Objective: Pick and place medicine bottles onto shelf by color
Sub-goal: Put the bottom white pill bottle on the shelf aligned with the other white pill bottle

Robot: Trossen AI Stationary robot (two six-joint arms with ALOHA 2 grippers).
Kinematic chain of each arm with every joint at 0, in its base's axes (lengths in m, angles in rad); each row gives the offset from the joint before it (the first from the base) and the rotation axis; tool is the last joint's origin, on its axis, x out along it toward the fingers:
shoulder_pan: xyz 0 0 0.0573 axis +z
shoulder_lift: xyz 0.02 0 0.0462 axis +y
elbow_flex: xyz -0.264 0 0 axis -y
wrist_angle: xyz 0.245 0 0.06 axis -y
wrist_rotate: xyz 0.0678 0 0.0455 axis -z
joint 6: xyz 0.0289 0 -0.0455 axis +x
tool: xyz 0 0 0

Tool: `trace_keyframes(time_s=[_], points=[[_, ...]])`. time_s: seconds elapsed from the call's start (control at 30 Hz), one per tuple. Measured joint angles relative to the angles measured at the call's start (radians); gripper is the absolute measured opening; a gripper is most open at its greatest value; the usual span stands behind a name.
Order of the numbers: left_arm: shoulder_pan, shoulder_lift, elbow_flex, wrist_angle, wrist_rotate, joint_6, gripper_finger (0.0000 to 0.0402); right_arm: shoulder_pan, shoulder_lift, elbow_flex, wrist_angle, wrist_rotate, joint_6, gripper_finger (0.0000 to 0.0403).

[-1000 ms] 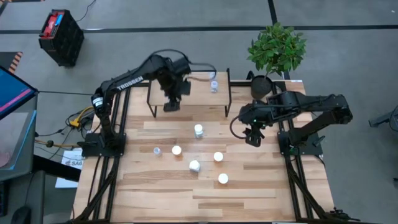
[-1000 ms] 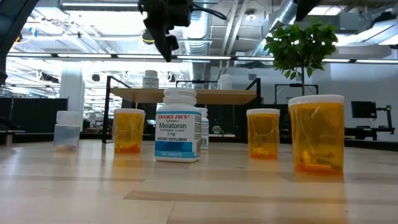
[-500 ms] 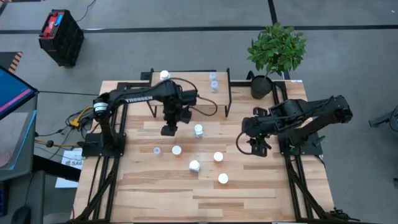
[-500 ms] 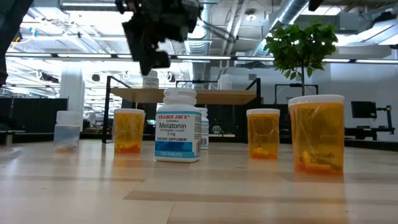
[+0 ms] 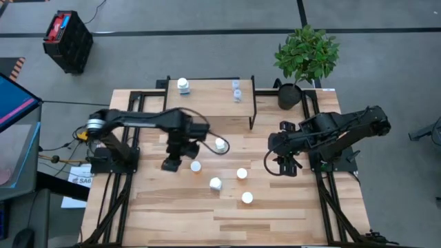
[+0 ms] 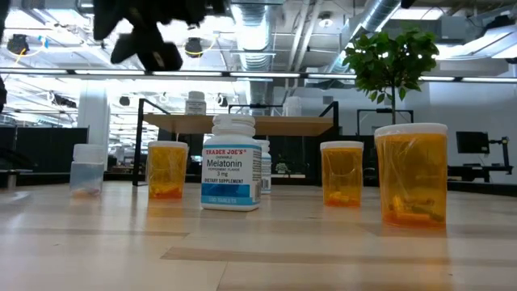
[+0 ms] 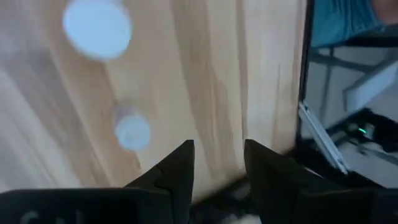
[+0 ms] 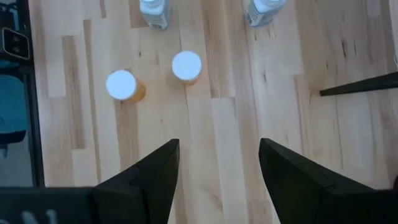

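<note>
Step judged: pick phase, sorting under way.

Noted large slatted light-wood tabletop (image 5: 289, 213), grey floor round it, green potted plant (image 5: 306, 55) by shelf's right rear corner.

Found low shelf, pale wood top on thin black legs (image 5: 207, 103), carrying one white bottle (image 5: 182, 84) and two clear bottles (image 5: 236, 91).

Found left gripper (image 5: 170, 164) in front of shelf's left end, part open, empty, near small clear bluish bottle (image 7: 132, 132).

Next: centre, descend, close.

Found right gripper (image 5: 288, 169) waiting off shelf's right end, part open, empty.

Counted five white-capped medicine bottles (image 5: 242, 173) in front of shelf.

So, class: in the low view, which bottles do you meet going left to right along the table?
Clear bottle → orange bottle → white melatonin bottle → second orange bottle → nearest, largest-looking orange bottle.
</note>
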Motion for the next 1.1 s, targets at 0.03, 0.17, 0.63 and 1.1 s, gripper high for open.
trace_keyframes(time_s=[0.03, 0.17, 0.63, 1.1], points=[[-0.017, -0.04, -0.033, 0.052, -0.001, -0.013, 0.0124, 0.0, 0.0, 0.0, 0.005, 0.0, 0.0, 0.0244], [-0.078, -0.206, -0.204, 0.367, -0.117, -0.088, 0.0123, 0.0, 0.0, 0.0, 0.022, 0.0, 0.0, 0.0244], [-0.163, -0.358, -0.515, 1.068, -0.284, -0.105, 0.0184, -0.002, 0.0, 0.0, 0.097, 0.0, 0.001, 0.0244], [-0.262, -0.077, -0.487, 1.218, -0.395, -0.039, 0.0317, -0.002, 0.0, 0.0, 0.098, 0.0, -0.004, 0.0244]])
